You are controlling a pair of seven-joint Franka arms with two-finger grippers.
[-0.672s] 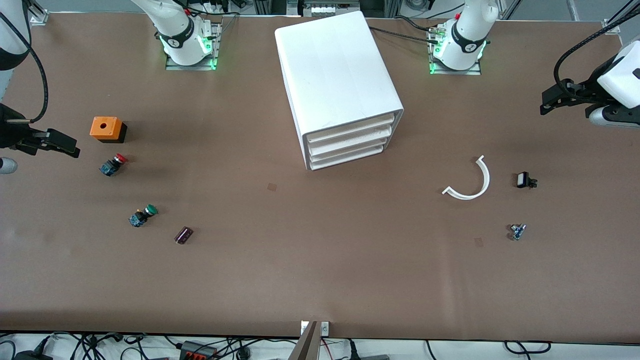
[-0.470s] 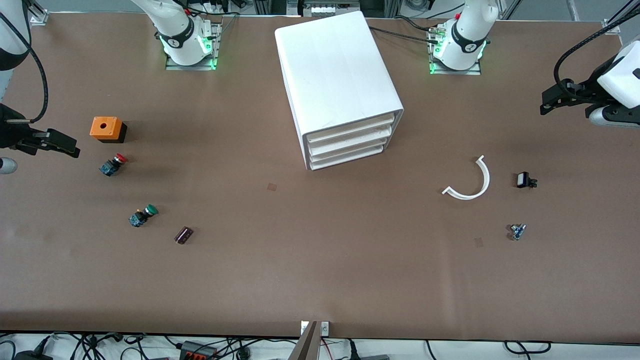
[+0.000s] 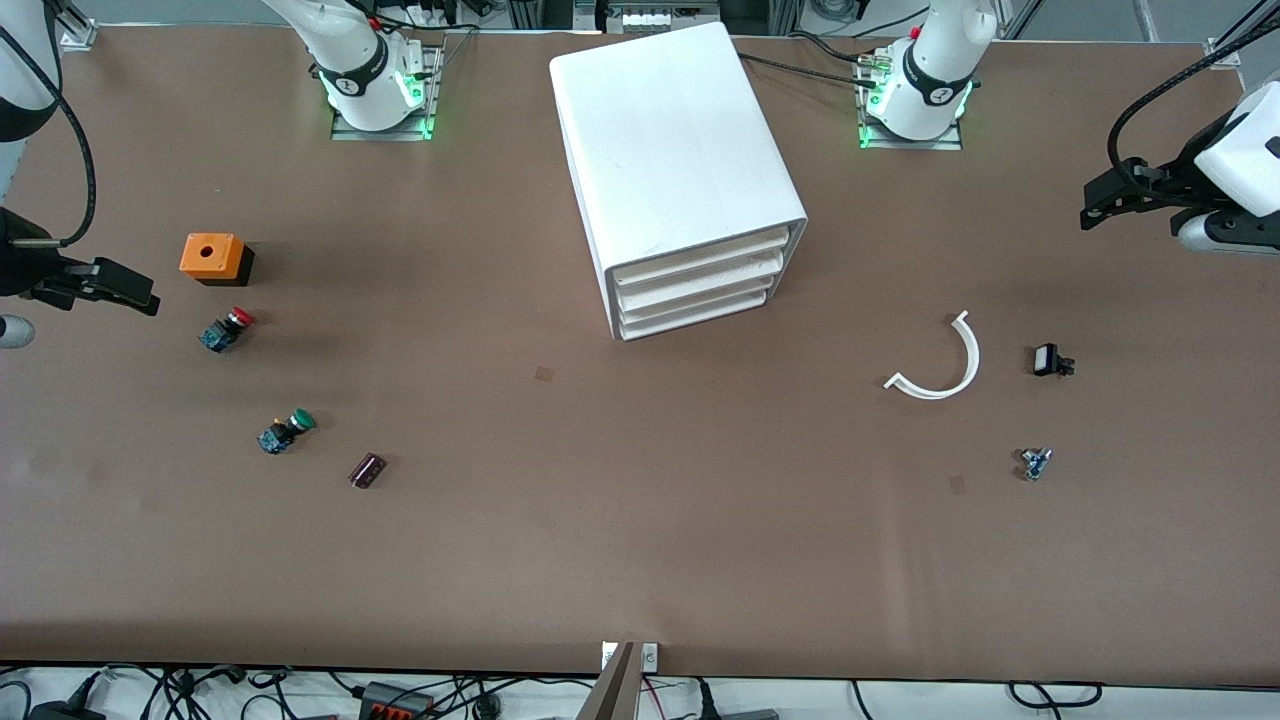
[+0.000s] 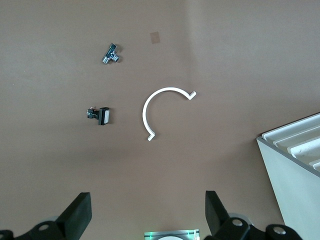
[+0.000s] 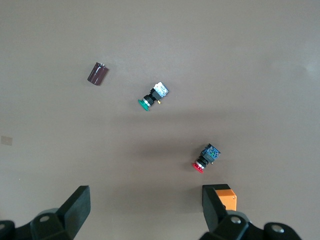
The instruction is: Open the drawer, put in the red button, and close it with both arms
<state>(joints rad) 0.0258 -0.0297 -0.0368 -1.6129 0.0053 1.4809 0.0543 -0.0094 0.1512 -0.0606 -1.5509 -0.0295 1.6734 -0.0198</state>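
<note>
The white cabinet [image 3: 680, 150] stands mid-table with its three fronts facing the front camera. The drawer [image 3: 695, 283] is the middle front and is shut. The red button [image 3: 226, 329] lies on its side toward the right arm's end, just nearer the camera than the orange cube [image 3: 212, 257]. My right gripper [image 3: 125, 288] hangs open and empty over the table near that end; its wrist view shows the red button [image 5: 205, 159] ahead of its gripper [image 5: 145, 205]. My left gripper [image 3: 1105, 200] hangs open and empty over the left arm's end, also in its own view [image 4: 147, 212].
A green-capped button [image 3: 286, 431] and a dark cylinder [image 3: 367, 470] lie nearer the camera than the red button. Toward the left arm's end lie a white curved strip [image 3: 945, 360], a small black part [image 3: 1050, 360] and a small metal part [image 3: 1034, 463].
</note>
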